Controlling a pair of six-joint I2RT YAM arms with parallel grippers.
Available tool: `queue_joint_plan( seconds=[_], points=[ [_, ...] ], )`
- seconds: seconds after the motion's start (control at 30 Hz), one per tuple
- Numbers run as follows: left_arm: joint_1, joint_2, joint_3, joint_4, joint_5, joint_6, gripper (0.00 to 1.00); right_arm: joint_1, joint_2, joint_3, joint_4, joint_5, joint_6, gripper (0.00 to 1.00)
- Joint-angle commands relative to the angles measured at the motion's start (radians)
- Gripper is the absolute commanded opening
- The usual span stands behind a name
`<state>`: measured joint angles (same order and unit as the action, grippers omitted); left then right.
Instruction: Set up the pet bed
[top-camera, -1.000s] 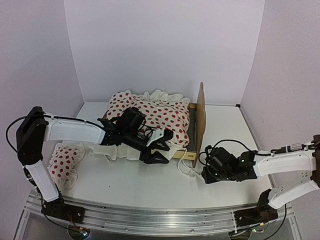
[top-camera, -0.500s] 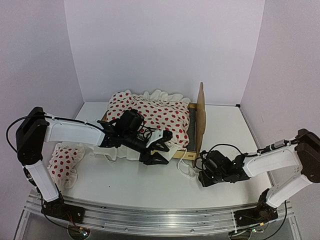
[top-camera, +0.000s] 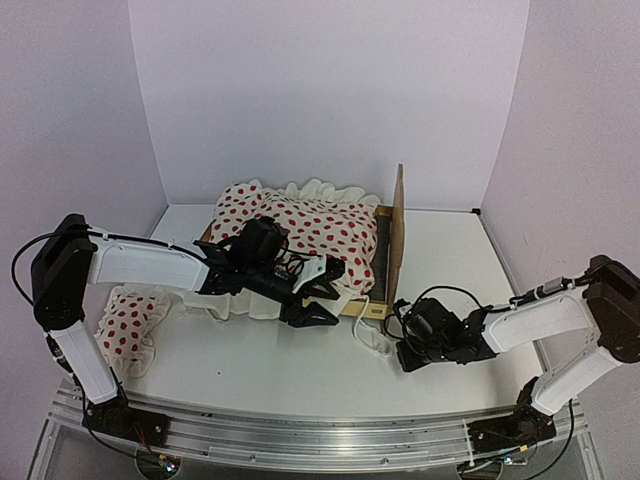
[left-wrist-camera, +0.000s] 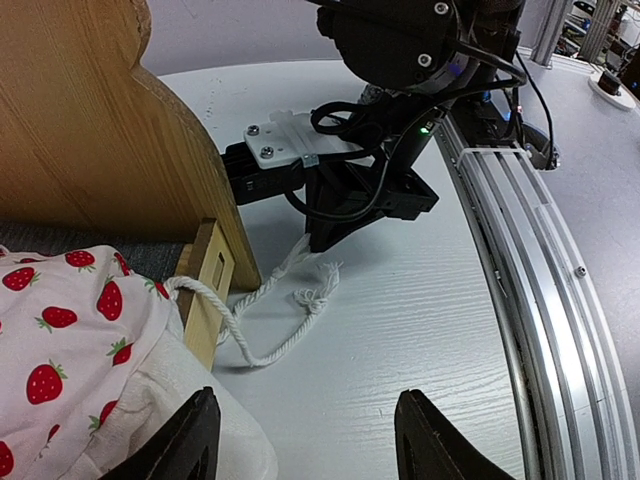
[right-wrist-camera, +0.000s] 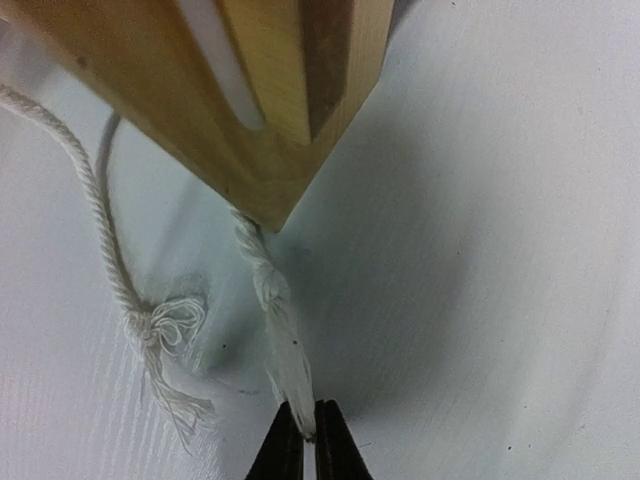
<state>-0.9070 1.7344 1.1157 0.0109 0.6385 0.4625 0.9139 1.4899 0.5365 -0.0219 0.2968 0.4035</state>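
The right gripper (right-wrist-camera: 309, 440) pinches the frayed end of a white cord (right-wrist-camera: 272, 305) running from the pet bed (right-wrist-camera: 270, 110)'s wooden corner; a knotted cord (right-wrist-camera: 150, 325) lies beside.

Bright, even light; soft shadows.

No readable text, label, brand, number or sign in any view
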Motion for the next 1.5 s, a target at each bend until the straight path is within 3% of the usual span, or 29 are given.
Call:
queue_joint_plan(
  seconds=[0.0,0.33,0.57,0.8,1.03,1.47],
  points=[
    [-0.002,-0.047,-0.015,0.034,-0.007,0.006,0.6,-0.002,-0.032,-0.023,-0.018,-0.058,0.027,0.0],
    [-0.001,-0.035,-0.014,0.074,0.043,0.042,0.55,0.017,-0.222,0.03,-0.275,-0.278,0.021,0.0],
    [-0.008,-0.023,-0.011,0.096,0.18,0.116,0.54,0.085,-0.295,0.109,-0.279,-0.375,-0.03,0.0],
    [-0.031,0.02,-0.022,0.152,0.252,0.192,0.66,0.095,-0.234,0.233,-0.211,-0.439,-0.067,0.0],
    [-0.048,0.071,-0.045,0.239,0.219,0.213,0.68,0.098,-0.185,0.302,-0.165,-0.484,-0.081,0.0],
    [-0.071,0.136,-0.037,0.409,0.204,0.144,0.44,0.097,-0.201,0.332,-0.162,-0.465,-0.099,0.0]
  ],
)
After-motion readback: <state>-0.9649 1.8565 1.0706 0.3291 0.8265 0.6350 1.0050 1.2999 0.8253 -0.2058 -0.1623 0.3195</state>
